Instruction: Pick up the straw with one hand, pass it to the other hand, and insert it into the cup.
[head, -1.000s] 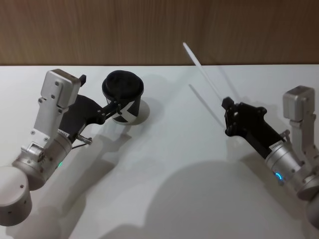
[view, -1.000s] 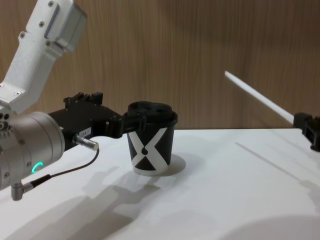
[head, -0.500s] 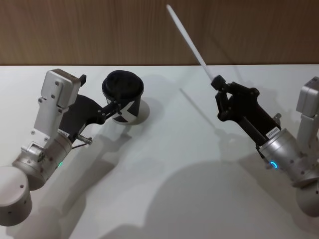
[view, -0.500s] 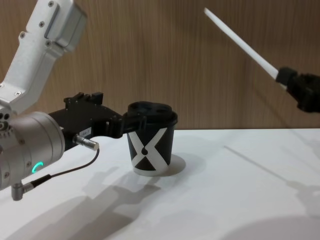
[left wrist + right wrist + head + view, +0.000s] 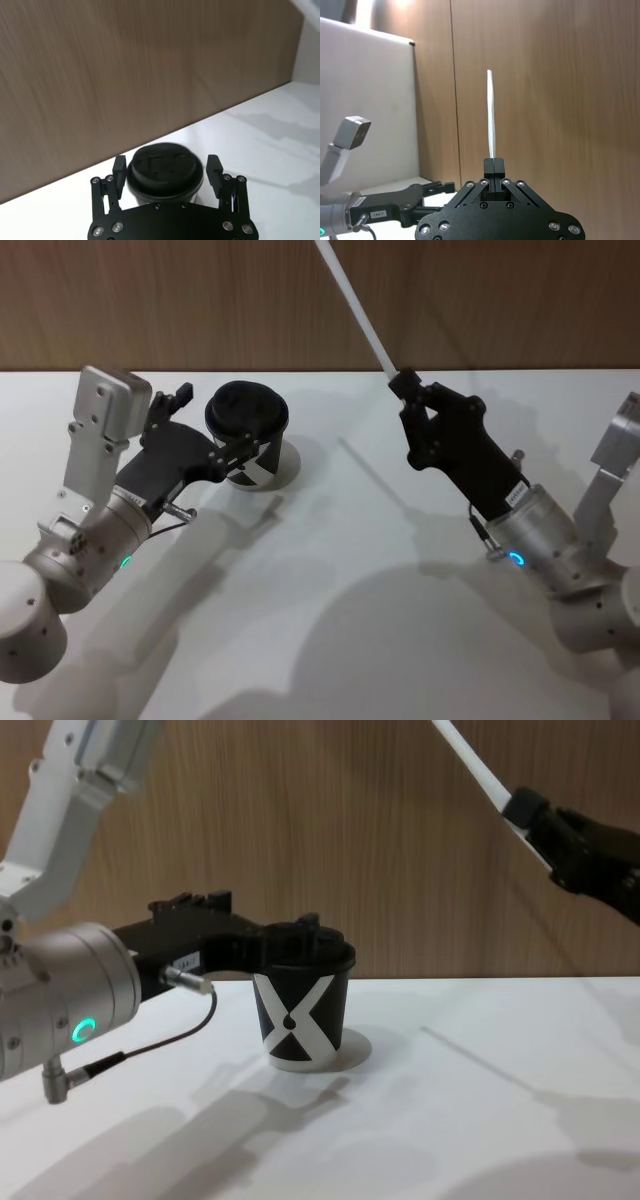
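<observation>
The black cup (image 5: 248, 425) with the white X (image 5: 298, 1010) stands upright on the table at the back left. My left gripper (image 5: 215, 420) is open, one finger on each side of the cup's lid (image 5: 162, 167) with a small gap on both sides. My right gripper (image 5: 405, 385) hangs above the table to the right of the cup, shut on the lower end of the white straw (image 5: 355, 305). The straw (image 5: 470, 760) slants up and away toward the wall, and its top runs out of the head view. The right wrist view shows the straw (image 5: 491, 115) rising straight from the shut fingertips.
The white table (image 5: 330, 590) stretches bare between the two arms and toward me. A wooden wall (image 5: 150, 300) closes the back edge just behind the cup.
My right gripper has carried the straw up and left, closer to the cup. My left gripper has shifted only slightly, still at the level of the cup's lid.
</observation>
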